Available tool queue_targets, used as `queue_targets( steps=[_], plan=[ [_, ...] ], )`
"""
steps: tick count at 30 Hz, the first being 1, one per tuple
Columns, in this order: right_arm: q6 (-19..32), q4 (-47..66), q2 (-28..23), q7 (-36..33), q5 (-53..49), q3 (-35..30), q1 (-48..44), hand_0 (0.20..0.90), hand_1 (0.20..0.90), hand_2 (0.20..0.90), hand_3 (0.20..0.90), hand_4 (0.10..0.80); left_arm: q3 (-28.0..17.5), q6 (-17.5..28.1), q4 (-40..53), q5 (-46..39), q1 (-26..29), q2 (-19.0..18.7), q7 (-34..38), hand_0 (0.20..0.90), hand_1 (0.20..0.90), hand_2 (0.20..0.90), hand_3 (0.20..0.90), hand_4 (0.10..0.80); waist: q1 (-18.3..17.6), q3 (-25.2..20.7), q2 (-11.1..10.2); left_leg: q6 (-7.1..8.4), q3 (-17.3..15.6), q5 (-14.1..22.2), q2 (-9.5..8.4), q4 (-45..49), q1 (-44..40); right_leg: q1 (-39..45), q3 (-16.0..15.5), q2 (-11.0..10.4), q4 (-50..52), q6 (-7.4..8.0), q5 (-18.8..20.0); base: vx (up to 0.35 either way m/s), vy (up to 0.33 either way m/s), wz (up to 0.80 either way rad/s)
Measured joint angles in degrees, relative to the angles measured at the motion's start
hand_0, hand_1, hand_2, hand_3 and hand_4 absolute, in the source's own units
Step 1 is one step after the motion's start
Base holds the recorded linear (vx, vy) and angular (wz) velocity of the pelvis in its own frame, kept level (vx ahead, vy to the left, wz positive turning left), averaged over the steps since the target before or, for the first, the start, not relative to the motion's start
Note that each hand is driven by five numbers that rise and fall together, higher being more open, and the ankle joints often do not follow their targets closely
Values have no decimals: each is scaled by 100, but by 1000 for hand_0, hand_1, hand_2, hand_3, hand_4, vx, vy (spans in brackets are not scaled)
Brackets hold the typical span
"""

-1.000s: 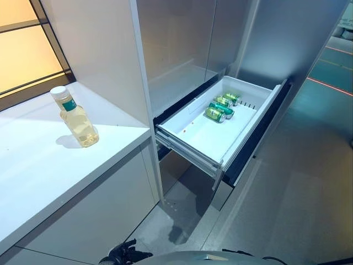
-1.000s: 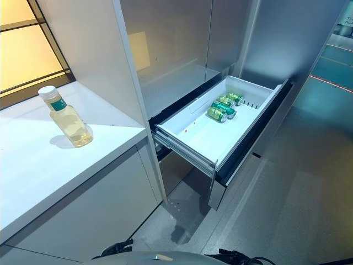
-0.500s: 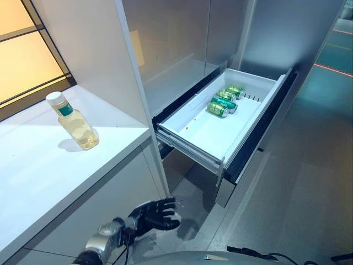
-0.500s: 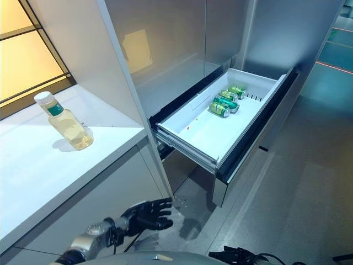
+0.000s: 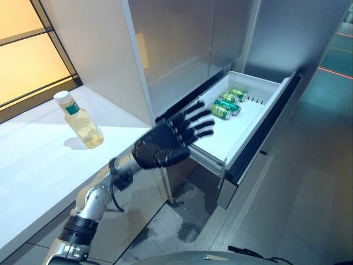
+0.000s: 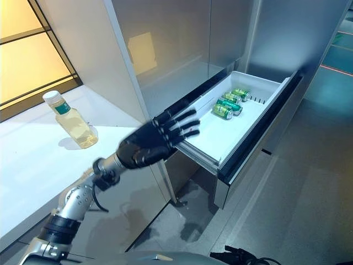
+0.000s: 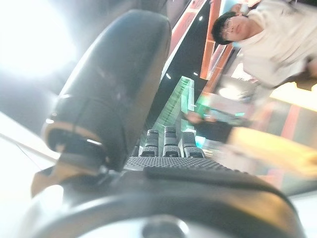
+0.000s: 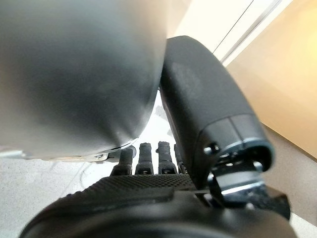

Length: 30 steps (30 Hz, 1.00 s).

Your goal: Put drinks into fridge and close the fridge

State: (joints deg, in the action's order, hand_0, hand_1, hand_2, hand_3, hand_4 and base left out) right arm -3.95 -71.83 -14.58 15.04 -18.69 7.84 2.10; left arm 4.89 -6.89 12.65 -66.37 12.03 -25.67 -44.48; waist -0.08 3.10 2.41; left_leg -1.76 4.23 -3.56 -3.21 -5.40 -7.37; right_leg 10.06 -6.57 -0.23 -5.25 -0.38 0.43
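Pale yellow liquid in the bottle (image 5: pixel 80 122), green-banded white cap, standing upright on the white counter (image 5: pixel 38 165) at the left of the frame, untouched. My left hand (image 5: pixel 165 142) is raised mid-frame, fingers straight and spread wide, holding nothing, well apart from the bottle and in front of the near corner of the fridge drawer (image 5: pixel 242 130). Drawer is pulled out at centre right, four green cans (image 5: pixel 225 105) lying on their sides toward its far end, rest of the tray bare. My right hand (image 8: pixel 148 163) shows in its own wrist view and partly at the bottom edge of both eye views, fingers straight, empty.

Risks as I judge them: the bottle is tall and narrow-necked, so a sideways swipe from here could knock it over or off the counter edge. Swinging back toward it, my arm could clip the drawer corner. Gripping too near the cap may let it swing and slip during the carry.
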Motion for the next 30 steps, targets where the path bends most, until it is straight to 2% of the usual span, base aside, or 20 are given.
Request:
queue_targets(
  steps=[1,2,3,4,7,10,15,22,30],
  plan=[
    [17,0,5,-23,0,30,14,900,900,900,900,800,-87,320,83,5,133,0,144,900,900,900,900,800,5,-17,-24,2,13,-2,0,1,-1,5,-20,1,0,-2,-2,8,-20,9],
    [28,1,12,-80,1,101,15,900,900,900,900,800,-179,877,247,155,217,-35,539,900,900,900,900,800,16,-54,-43,4,38,-3,0,0,2,12,-44,2,0,-10,-9,9,-17,8],
    [27,1,17,-88,1,112,16,900,900,900,900,800,-237,1033,285,234,231,-47,659,900,900,900,900,800,19,-61,-52,4,43,-3,0,0,2,14,-48,2,0,-13,-11,8,-21,7],
    [28,0,23,-113,0,170,20,900,900,900,900,800,-423,1509,391,598,235,-68,1059,900,900,900,900,800,34,-84,-71,5,60,-3,0,0,5,15,-62,4,0,-19,-16,4,-17,6],
    [31,-18,56,-142,-4,199,32,900,900,900,900,800,-761,2114,437,1714,265,-275,2068,900,900,900,900,800,169,-121,-143,14,114,-10,-1,1,26,14,-120,5,-1,-29,-23,8,-16,8],
    [30,-113,113,-173,-40,212,25,900,900,900,900,800,-975,2254,437,2499,265,-465,2757,900,900,900,900,800,259,-186,-234,7,225,-18,-14,1,93,-11,-224,0,-1,-42,-50,10,-7,21],
    [20,-275,139,-197,-38,332,-28,900,900,900,900,800,-1027,2338,433,3822,266,-800,4001,900,900,900,900,800,504,-227,-299,32,405,-90,-52,1,198,-48,-397,-24,0,-37,-69,10,-3,19],
    [33,-414,128,-176,-35,420,-126,900,900,900,900,800,-1023,2333,172,4172,267,-1040,4911,900,900,900,900,800,565,-210,-269,31,550,-126,-90,1,202,-3,-542,-48,0,-20,-81,18,4,11],
    [20,-439,99,-109,38,424,-159,900,900,900,900,800,-1023,2278,-616,4145,266,-1070,5321,900,900,900,900,800,607,-183,-227,26,560,-132,-91,1,202,10,-574,-54,0,-21,-82,13,4,2]
  ],
)
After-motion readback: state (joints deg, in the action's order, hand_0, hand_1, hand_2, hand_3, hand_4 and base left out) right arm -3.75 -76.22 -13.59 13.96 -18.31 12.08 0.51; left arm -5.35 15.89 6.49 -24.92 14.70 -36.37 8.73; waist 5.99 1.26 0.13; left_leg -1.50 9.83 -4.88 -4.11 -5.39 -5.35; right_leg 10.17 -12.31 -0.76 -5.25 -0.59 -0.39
